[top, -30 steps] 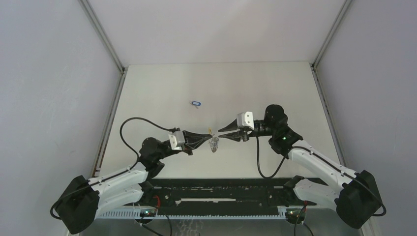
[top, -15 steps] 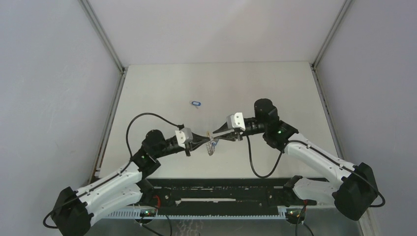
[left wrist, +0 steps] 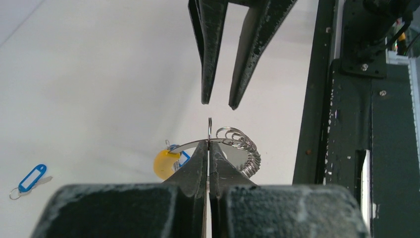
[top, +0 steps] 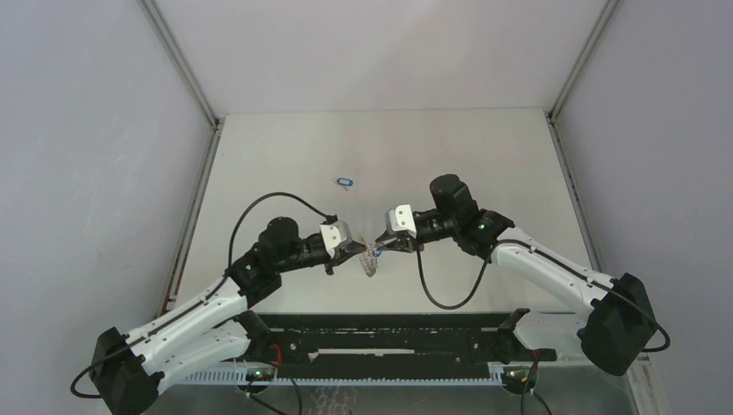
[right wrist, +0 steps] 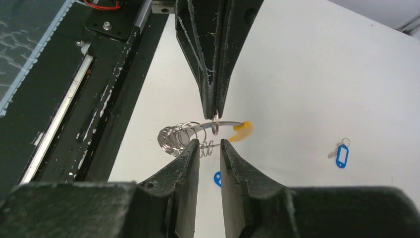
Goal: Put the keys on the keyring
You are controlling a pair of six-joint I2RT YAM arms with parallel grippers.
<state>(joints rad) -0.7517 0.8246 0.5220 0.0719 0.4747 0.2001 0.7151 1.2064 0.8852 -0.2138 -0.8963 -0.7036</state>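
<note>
The left end effector [top: 360,251] is pressed together – its tips pinch the keyring [left wrist: 238,143] at one small upright loop, right where the thin wire of the ring passes the fingertips. The keyring is held up off the tabletop [top: 467,147], over the middle of its width and nearer the near edge than the far one. A bunch of silvery loops crowds one side of the grip, and the yellow arc [left wrist: 165,164] curls away on the other.

The right end effector [top: 381,248] faces the left one tip to tip, very close. Its fingers [right wrist: 188,163] are spread a little and grip nothing – they flank a few of the hanging loops, and I cannot tell whether they touch them.

A second blue tag [right wrist: 217,179] shows just beneath the keyring, beside the yellow arc. Whether it hangs from the ring or lies on the tabletop cannot be told.

The loose key [top: 345,182], with its blue tag and small ring, lies flat on the tabletop, well apart from both end effectors, farther from the near edge and slightly left of the middle.

A dark rail [left wrist: 346,124] runs along the near edge.
</note>
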